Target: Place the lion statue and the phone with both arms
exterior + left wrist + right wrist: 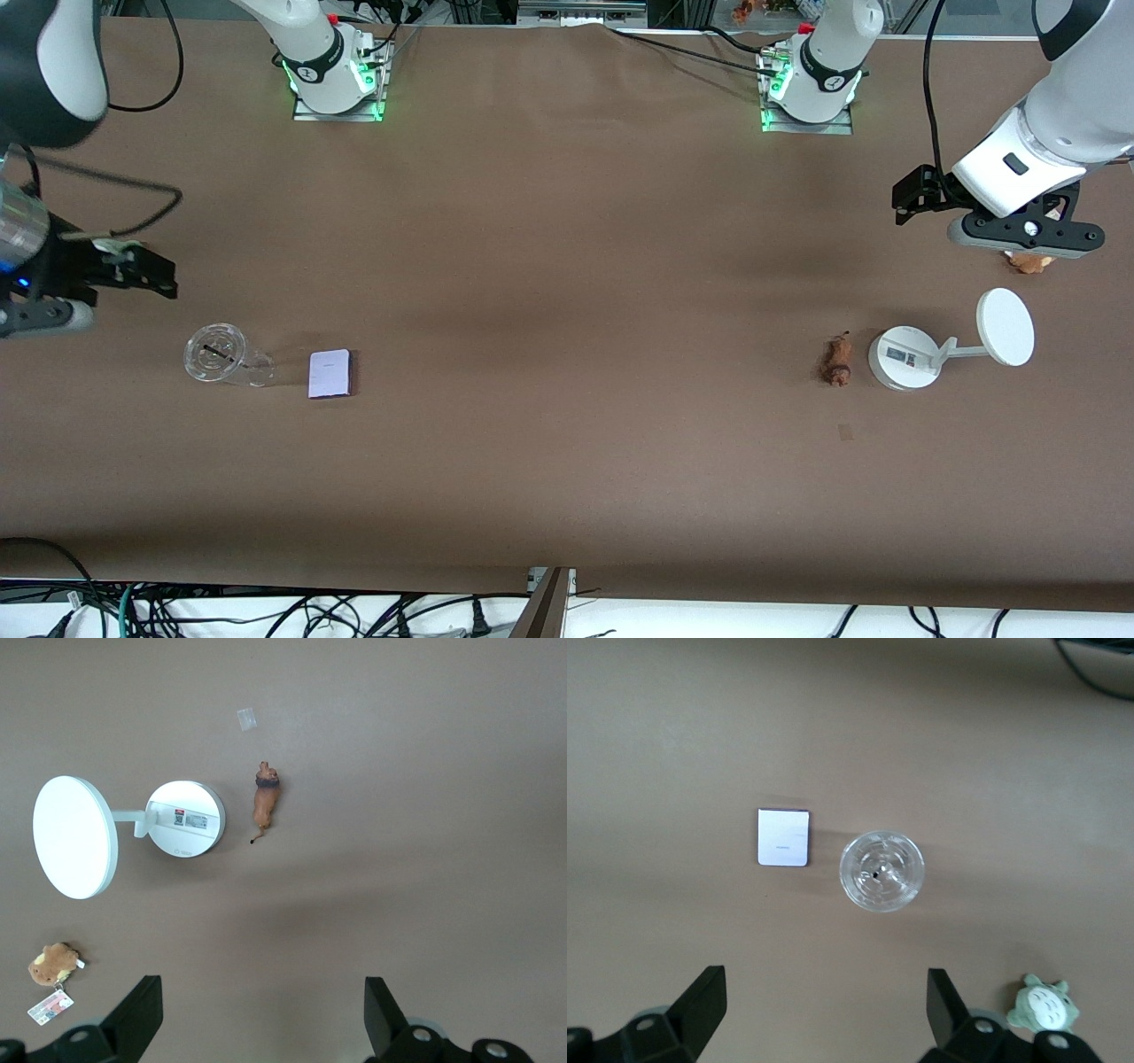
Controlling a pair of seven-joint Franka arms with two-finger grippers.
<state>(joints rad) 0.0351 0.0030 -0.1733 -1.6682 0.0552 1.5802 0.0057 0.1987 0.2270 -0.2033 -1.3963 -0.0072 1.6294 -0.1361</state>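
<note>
The lion statue [836, 360] is a tiny orange-brown figurine lying on the brown table toward the left arm's end, beside a white stand; it also shows in the left wrist view [265, 803]. The phone [330, 373], a pale lavender slab, lies flat toward the right arm's end beside a clear glass; it also shows in the right wrist view [783, 837]. My left gripper [1026, 232] hangs high over the table by a brown plush, open and empty [263, 1010]. My right gripper [40, 315] hangs high over the right arm's end, open and empty [826, 1005].
A white round-based stand [904, 357] with a disc [1005, 327] stands next to the lion. A brown plush with a tag [1028, 262] lies under the left gripper. A clear glass [217, 354] stands by the phone. A grey-green plush [1045, 1003] lies near the glass.
</note>
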